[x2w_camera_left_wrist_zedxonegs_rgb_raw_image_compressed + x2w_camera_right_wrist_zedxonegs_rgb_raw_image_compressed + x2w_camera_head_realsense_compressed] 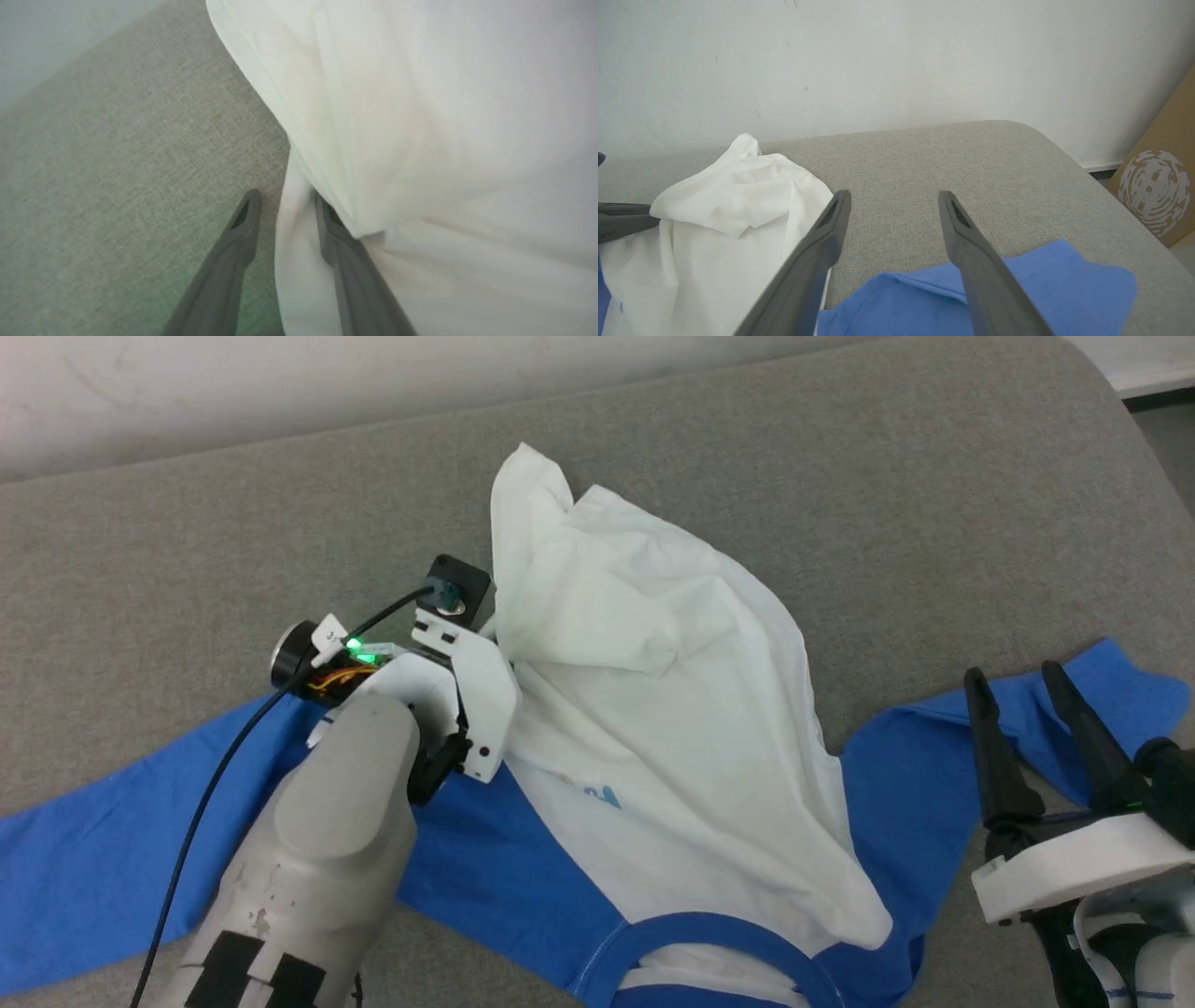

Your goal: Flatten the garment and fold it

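The garment [653, 709] lies on the grey table, its white body bunched and folded back toward the blue neck band [709, 933]. Blue sleeves spread left [112, 840] and right [896, 784]. My left wrist [467, 691] is at the white body's left edge. In the left wrist view my left gripper [287, 198] stands open astride a white fabric edge [299, 242]; one finger [327, 224] lies under the fold. My right gripper [1012, 674] hovers open and empty over the right sleeve [1017, 298], also seen as right gripper [895, 194].
The grey padded table [840, 476] runs back to a pale wall [187, 392] and curves off at the far right corner [1045, 135]. A cardboard box [1157, 200] stands beyond that corner. A black cable [215, 784] trails along my left arm.
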Controlling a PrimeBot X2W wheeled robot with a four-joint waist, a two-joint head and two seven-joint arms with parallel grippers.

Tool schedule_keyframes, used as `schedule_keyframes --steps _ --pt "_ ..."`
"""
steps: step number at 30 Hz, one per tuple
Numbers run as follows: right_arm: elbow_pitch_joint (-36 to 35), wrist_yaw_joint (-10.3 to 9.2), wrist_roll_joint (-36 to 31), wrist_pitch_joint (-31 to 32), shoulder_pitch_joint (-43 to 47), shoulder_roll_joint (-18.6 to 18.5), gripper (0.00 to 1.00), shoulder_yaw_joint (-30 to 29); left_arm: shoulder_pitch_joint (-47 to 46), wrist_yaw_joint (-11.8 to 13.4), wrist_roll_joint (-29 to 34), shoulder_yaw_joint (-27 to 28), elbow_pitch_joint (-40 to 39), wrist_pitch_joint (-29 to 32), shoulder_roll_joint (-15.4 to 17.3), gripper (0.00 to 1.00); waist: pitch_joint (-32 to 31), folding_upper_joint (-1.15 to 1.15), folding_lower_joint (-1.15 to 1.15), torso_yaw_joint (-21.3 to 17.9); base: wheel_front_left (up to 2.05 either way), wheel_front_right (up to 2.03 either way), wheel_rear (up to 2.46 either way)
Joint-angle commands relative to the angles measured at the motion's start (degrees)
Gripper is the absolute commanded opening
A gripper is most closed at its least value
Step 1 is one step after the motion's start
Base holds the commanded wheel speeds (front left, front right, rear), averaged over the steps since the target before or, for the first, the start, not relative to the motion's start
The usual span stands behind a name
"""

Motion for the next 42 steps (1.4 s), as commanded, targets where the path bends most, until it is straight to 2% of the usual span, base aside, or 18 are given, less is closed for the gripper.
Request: schedule_keyframes --steps 1,7,8,14,17,20,21,22,25,30,32,36,39,42 --pt "0.38 -0.11 -0.64 -0.34 -0.91 0.32 1.0 0.45 0.44 -0.16 -0.47 -0.43 2.24 -1.39 -0.35 0.0 0.34 0.0 0.0 -0.21 0.0 0.0 0.0" --pt "0.98 -0.11 -0.78 -0.49 -1.33 -0.08 1.0 0.29 -1.39 2.23 -2.6 3.13 4.19 -11.38 0.22 0.0 -1.45 0.0 0.0 1.36 0.0 0.0 0.0" --pt "0.98 -0.11 -0.78 -0.49 -1.33 -0.08 1.0 0.29 -1.39 2.23 -2.6 3.13 4.19 -11.38 0.22 0.0 -1.45 0.0 0.0 1.36 0.0 0.0 0.0" --pt "1.29 -0.11 -0.74 -0.02 -0.95 -0.26 1.0 -0.65 -2.25 6.21 -5.85 9.37 4.34 -21.52 3.11 0.0 -3.36 0.0 0.0 4.3 0.0 0.0 0.0" --pt "1.74 -0.11 -0.78 0.61 -0.53 -0.07 1.0 -0.91 -1.07 7.6 -7.43 11.83 4.92 -23.42 4.66 0.0 -3.8 0.0 0.0 5.7 0.0 0.0 0.0" --pt "2.96 -0.11 -1.04 1.93 -0.13 0.17 1.0 -1.74 1.19 7.15 -8.12 11.89 6.11 -23.13 5.03 0.0 -3.88 0.0 0.0 7.21 0.0 0.0 0.0" --pt "3.48 -0.11 -1.15 2.46 -0.08 0.22 1.0 -1.79 2.02 6.89 -8.17 11.52 6.27 -23.15 4.68 0.28 -3.9 0.0 0.0 7.68 0.0 0.0 0.0" --pt "3.92 -0.11 -1.23 2.85 -0.14 0.24 1.0 -1.69 2.74 6.62 -8.31 11.29 6.3 -23.55 4.34 1.0 -3.9 0.0 0.0 8.16 0.0 0.0 0.0" --pt "4.85 -0.11 -0.98 3.8 -0.83 -0.21 1.0 -0.94 4.28 5.46 -8.74 10.89 5.3 -27.61 3.34 1.0 -4.09 0.0 0.0 9.68 0.0 0.0 0.0" --pt "4.52 -0.11 -0.59 5.54 -3.27 -3.33 1.0 0.19 7.09 4.5 -8.56 10.62 -0.47 -34.98 1.25 1.0 -4.87 0.0 0.0 13.24 0.0 0.0 0.0" --pt "4.36 -0.11 -0.12 6.78 -4.6 -4.9 1.0 0.88 8.92 4.32 -7.64 10.76 -5.63 -35.53 0.74 1.0 -5.22 0.0 0.0 15.1 0.0 0.0 0.0" --pt "5.12 -0.11 1.41 10.54 -8.08 -8.52 1.0 3.0 15.96 4.86 -4.01 12.11 -21.45 -35.61 -0.65 1.0 -5.37 0.0 0.0 19.2 0.0 0.0 0.0" --pt "7.69 -0.11 2.6 14.53 -11.8 -11.96 1.0 5.44 22.2 5.44 -1.33 12.75 -30.74 -35.62 -1.82 1.0 -4.87 0.0 0.0 22.07 0.0 0.0 0.0" --pt "11.96 -0.11 4.69 18.62 -16.83 -15.03 1.0 7.69 27.25 5.56 0.88 12.3 -36.62 -35.62 -2.99 1.0 -3.57 0.0 0.0 25.13 0.0 0.0 0.0"
